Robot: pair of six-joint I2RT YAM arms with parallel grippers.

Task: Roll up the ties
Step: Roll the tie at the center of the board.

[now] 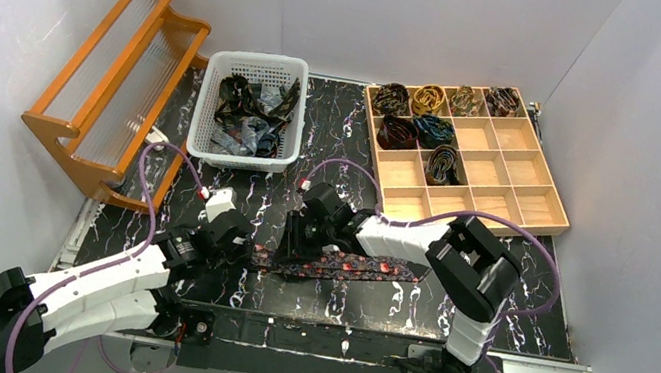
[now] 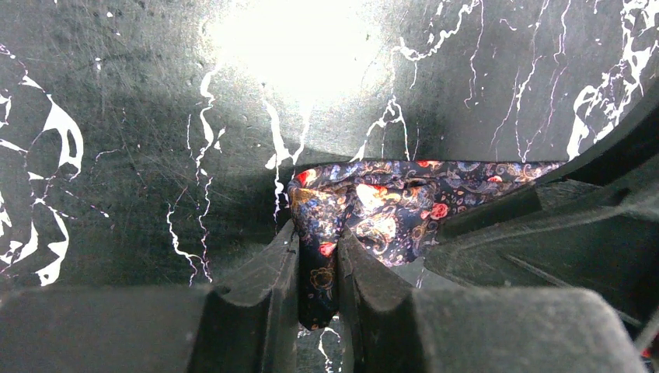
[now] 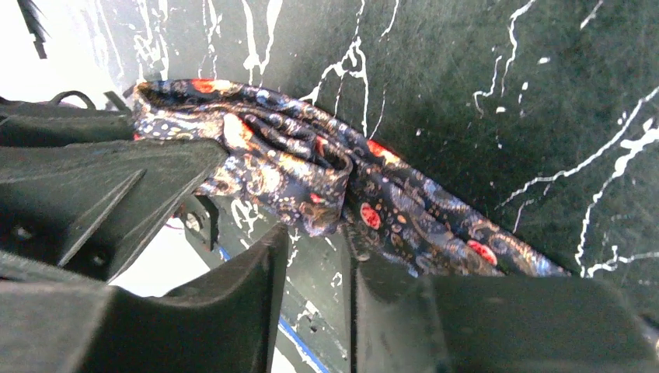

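Observation:
A dark tie with red and gold flowers (image 1: 364,267) lies flat along the front of the black marble table (image 1: 487,314). In the left wrist view my left gripper (image 2: 319,260) is shut on the tie's (image 2: 388,198) left end, a strip of cloth pinched between its fingers. My left gripper (image 1: 241,245) and right gripper (image 1: 301,245) stand close together over that end. In the right wrist view the tie (image 3: 311,167) is bunched into a loose fold. My right gripper (image 3: 315,233) stands partly open with the fold at its fingertips and bare table showing through the gap.
A white basket (image 1: 212,141) of loose ties stands at the back centre. A wooden compartment tray (image 1: 518,193) at the back right holds several coiled ties (image 1: 419,115). An orange wooden rack (image 1: 116,80) stands at the back left.

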